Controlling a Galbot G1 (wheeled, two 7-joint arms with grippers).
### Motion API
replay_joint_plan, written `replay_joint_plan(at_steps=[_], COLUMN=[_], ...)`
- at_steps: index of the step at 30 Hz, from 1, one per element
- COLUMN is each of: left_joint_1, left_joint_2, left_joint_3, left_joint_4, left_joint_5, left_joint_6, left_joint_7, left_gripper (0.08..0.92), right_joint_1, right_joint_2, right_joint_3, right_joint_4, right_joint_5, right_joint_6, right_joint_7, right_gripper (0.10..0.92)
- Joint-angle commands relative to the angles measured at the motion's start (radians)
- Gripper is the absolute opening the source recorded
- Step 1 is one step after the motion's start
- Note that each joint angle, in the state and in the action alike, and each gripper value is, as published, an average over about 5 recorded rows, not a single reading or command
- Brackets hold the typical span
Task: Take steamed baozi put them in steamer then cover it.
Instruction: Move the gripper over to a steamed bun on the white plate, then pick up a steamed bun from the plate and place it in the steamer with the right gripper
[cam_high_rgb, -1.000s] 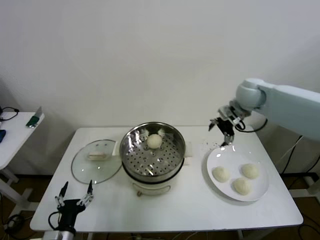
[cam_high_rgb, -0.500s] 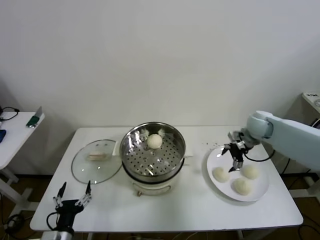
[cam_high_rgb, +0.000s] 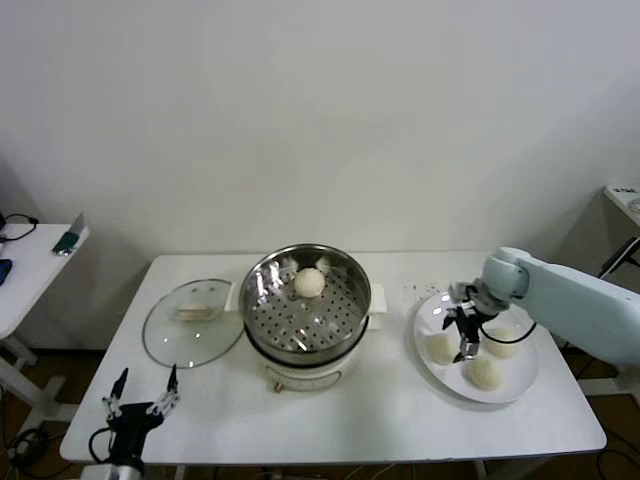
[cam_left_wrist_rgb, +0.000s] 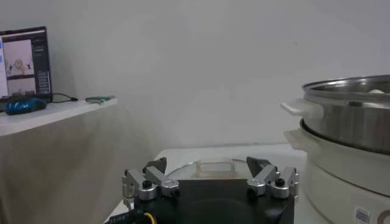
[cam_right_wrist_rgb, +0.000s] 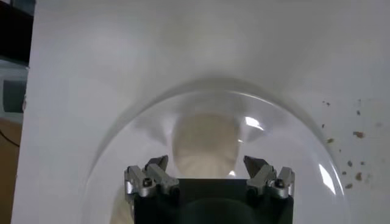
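steamer (cam_high_rgb: 306, 312): open steel pot on a white base, well left of the right gripper (cam_high_rgb: 466, 335), one baozi (cam_high_rgb: 308, 282) on its perforated tray. three baozi (cam_high_rgb: 441, 347) on the plate, one directly under the gripper. cover (cam_high_rgb: 193, 320): glass, flat, left of the steamer.

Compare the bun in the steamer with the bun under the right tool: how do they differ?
The steamer bun lies alone on the perforated tray of the steamer; the plate bun lies on the white plate with two others. The open right tool hangs just over the plate bun; no tool is near the steamer bun. Both are round, smooth and cream-white.
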Motion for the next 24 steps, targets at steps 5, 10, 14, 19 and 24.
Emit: replay_joint_plan(at_steps=[5, 10, 14, 19, 24], left_joint_1=[0.001, -0.001, -0.003, -0.005, 0.000], left_joint_2=[-0.001, -0.002, -0.002, -0.002, -0.001], left_joint_3=[-0.002, 0.001, 0.004, 0.006, 0.013], left_joint_4=[0.006, 0.006, 0.004, 0.005, 0.000], left_joint_5=[0.003, 0.005, 0.007, 0.008, 0.012], left_joint_6=[-0.002, -0.001, 0.000, 0.001, 0.000], left_joint_7=[-0.001, -0.002, -0.002, -0.004, -0.004], left_gripper=[0.823, 0.823, 0.823, 0.823, 0.823], right_joint_1=[-0.046, -0.041, -0.032, -0.007, 0.118], right_joint_2=[0.047, 0.045, 0.036, 0.015, -0.011], right_joint_3=[0.021, 0.018, 0.014, 0.011, -0.038], right_joint_4=[-0.052, -0.052, -0.047, -0.025, -0.006], right_joint_5=[-0.009, -0.005, -0.002, 0.030, 0.119], right_joint_6=[-0.007, -0.005, -0.003, -0.008, -0.013], right_joint_7=[0.004, 0.003, 0.002, 0.013, 0.015], right_gripper=[0.812, 0.734, 0.705, 0.696, 0.696])
